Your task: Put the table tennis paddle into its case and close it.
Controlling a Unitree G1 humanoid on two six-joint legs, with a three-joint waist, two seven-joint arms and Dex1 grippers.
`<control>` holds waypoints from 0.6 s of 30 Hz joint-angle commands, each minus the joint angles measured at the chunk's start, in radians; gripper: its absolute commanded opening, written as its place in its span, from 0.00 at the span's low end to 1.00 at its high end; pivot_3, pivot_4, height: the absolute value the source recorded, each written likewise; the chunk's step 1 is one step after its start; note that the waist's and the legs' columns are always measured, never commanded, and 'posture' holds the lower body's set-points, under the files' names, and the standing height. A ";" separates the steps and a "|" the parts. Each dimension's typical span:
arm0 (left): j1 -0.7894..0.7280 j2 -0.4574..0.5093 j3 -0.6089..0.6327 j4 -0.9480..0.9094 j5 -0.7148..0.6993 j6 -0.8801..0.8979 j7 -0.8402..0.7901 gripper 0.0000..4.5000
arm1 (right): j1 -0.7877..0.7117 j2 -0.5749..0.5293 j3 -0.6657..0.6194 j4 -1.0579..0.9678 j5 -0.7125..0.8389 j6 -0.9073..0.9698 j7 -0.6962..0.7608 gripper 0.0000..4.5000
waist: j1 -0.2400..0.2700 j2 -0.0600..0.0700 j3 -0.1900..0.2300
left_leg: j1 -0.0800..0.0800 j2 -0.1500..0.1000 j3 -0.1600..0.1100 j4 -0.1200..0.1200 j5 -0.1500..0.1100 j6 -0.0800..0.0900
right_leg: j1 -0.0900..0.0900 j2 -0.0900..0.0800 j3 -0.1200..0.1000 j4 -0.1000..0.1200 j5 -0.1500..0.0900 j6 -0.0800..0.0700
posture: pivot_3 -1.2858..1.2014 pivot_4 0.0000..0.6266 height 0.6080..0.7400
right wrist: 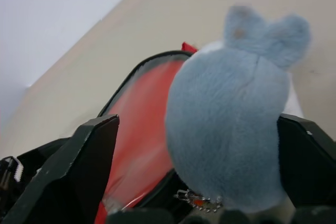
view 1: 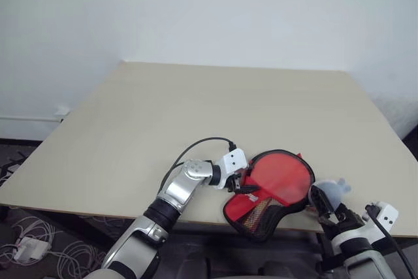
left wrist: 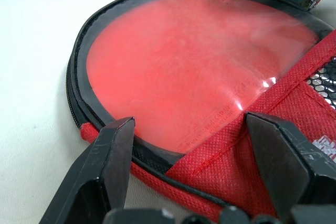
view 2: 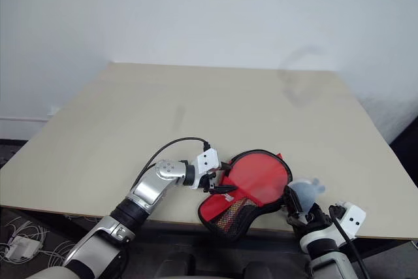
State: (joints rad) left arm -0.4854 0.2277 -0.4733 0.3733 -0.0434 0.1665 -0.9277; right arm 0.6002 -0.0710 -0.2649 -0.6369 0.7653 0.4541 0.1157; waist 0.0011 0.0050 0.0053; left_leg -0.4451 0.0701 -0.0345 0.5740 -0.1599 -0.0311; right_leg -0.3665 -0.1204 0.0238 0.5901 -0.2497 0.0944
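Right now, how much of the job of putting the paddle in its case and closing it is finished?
Done: the round red rubber-faced paddle lies inside the red, black-trimmed fabric case at the near edge of the beige table. In hand: nothing is gripped; the left gripper stands open at the case's edge, and the right gripper is open around a grey fluffy keychain toy. Left: at most fastening the case, as the cover already lies over the paddle.

- Beige table [view 1: 196, 115], rectangular, set against a plain white wall [view 1: 209, 11].
- Dark patterned floor [view 1: 13, 161] beside it, with white cables [view 1: 39, 249].
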 commanded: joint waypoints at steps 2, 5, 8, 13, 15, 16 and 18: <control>0.022 0.022 -0.026 0.130 0.087 0.040 0.045 0.78 | -0.037 -0.086 -0.117 0.047 -0.014 -0.059 0.051 1.00 | -0.001 0.001 0.000 | 0.000 0.000 0.001 0.004 0.000 0.000 | 0.002 -0.001 0.000 0.000 0.000 0.000 | 0.52 0.00 1.00; 0.014 0.017 -0.027 0.141 0.088 0.035 0.046 0.78 | -0.051 -0.154 -0.171 0.058 0.005 -0.053 0.092 1.00 | -0.005 0.003 0.001 | 0.000 0.000 0.001 0.005 0.000 0.000 | 0.003 -0.001 0.000 -0.001 0.000 0.000 | 0.52 0.00 1.00; 0.008 0.011 -0.029 0.151 0.088 0.029 0.048 0.78 | -0.082 -0.241 -0.222 0.082 0.024 -0.022 0.130 1.00 | -0.025 0.014 0.004 | -0.002 0.002 0.002 0.003 0.000 0.000 | 0.007 0.002 -0.001 -0.005 0.001 -0.001 | 0.52 0.00 1.00; -0.003 -0.002 -0.029 0.171 0.092 0.020 0.052 0.78 | -0.144 -0.393 -0.233 0.122 0.042 0.066 0.207 1.00 | 0.019 -0.014 0.015 | 0.021 0.045 0.105 -0.039 0.001 0.000 | 0.032 0.013 -0.033 0.073 -0.072 -0.051 | 0.52 0.00 1.00; -0.004 -0.009 -0.025 0.176 0.096 0.017 0.052 0.78 | -0.173 -0.452 -0.217 0.151 0.018 0.085 0.242 1.00 | 0.011 -0.003 0.014 | 0.066 0.015 0.080 0.048 -0.024 -0.002 | 0.029 0.006 -0.052 0.070 -0.072 -0.052 | 0.52 0.00 1.00; -0.005 -0.011 -0.023 0.178 0.097 0.015 0.051 0.78 | -0.191 -0.477 -0.207 0.173 0.002 0.095 0.257 1.00 | 0.008 0.000 0.013 | 0.065 -0.009 0.054 0.040 -0.041 0.018 | 0.029 0.003 -0.056 0.065 -0.072 -0.051 | 0.52 0.00 1.00; -0.006 -0.015 -0.021 0.180 0.098 0.013 0.053 0.78 | -0.234 -0.522 -0.197 0.229 -0.010 0.127 0.275 1.00 | -0.003 0.000 0.013 | 0.067 -0.014 0.041 0.040 -0.043 0.021 | 0.040 0.009 -0.061 0.052 -0.072 -0.051 | 0.52 0.00 1.00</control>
State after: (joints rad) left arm -0.5205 0.1979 -0.4537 0.4634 -0.0207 0.1436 -0.8945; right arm 0.4040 -0.5652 -0.4562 -0.4200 0.7668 0.5655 0.3715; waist -0.0019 0.0048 0.0186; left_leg -0.3790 0.0554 0.0063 0.6155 -0.2059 -0.0066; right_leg -0.3243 -0.1111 -0.0357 0.6392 -0.3212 0.0440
